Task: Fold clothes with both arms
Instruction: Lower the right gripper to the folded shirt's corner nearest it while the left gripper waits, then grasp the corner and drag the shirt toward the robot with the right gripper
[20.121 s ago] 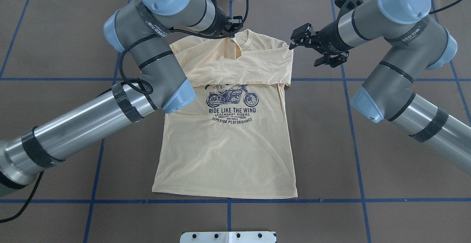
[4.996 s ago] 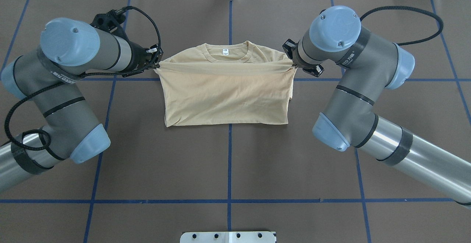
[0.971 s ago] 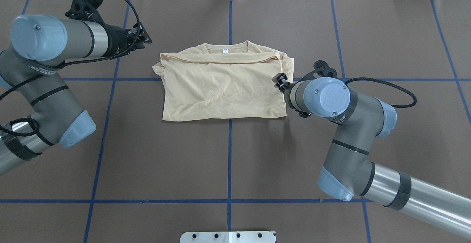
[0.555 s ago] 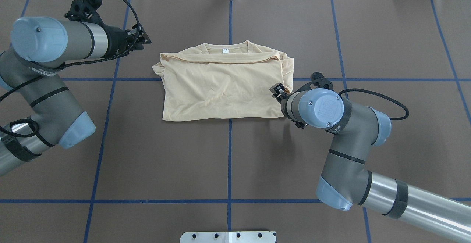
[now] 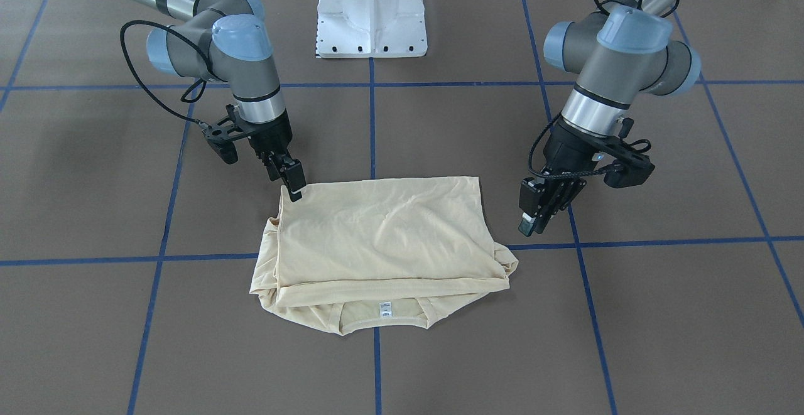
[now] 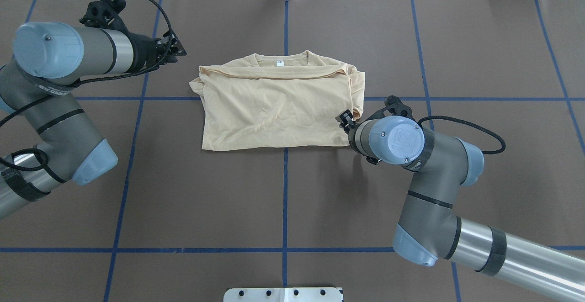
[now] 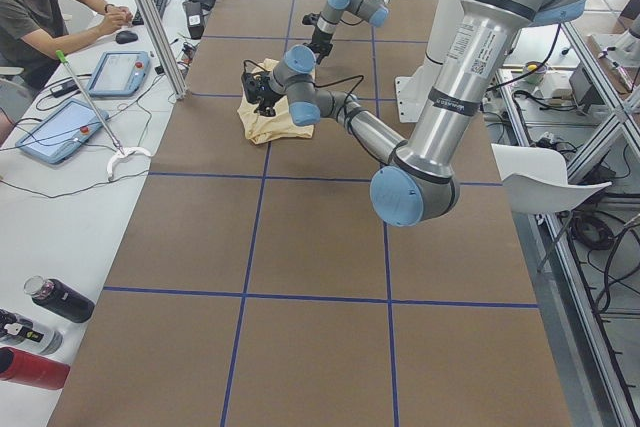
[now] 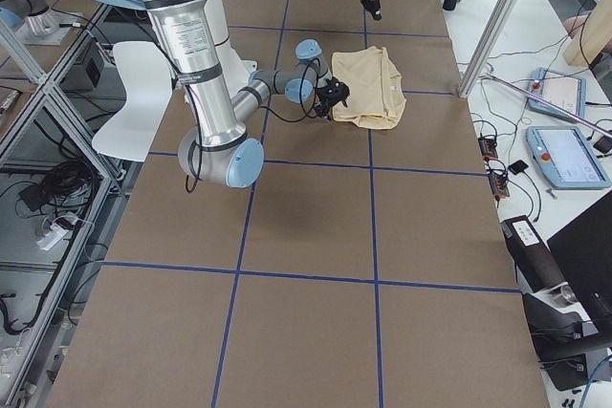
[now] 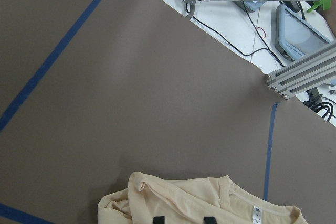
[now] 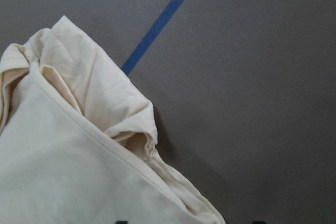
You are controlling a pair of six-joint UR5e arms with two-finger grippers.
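Observation:
The pale cream-yellow T-shirt (image 6: 279,110) lies folded in half on the brown table, print hidden, its neck label (image 6: 279,64) at the far edge. It also shows in the front view (image 5: 383,233). My right gripper (image 5: 294,190) is open, low at the shirt's near right corner; I cannot tell if it touches. In the overhead view its wrist hides it. The right wrist view shows the crumpled shirt corner (image 10: 105,114) between the spread tips. My left gripper (image 6: 178,51) is open and empty, held off the shirt's far left corner; it also shows in the front view (image 5: 529,221).
The white pedestal base (image 5: 372,10) stands at the robot's side of the table. Blue tape lines (image 6: 285,201) cross the brown table. An operator (image 7: 40,7), tablets (image 7: 60,127) and a metal post (image 7: 150,17) are along the far side.
The shirt was folded in half and both grippers let go. In the last second my right gripper moved along the shirt's right edge toward the near corner. The left arm barely moved.

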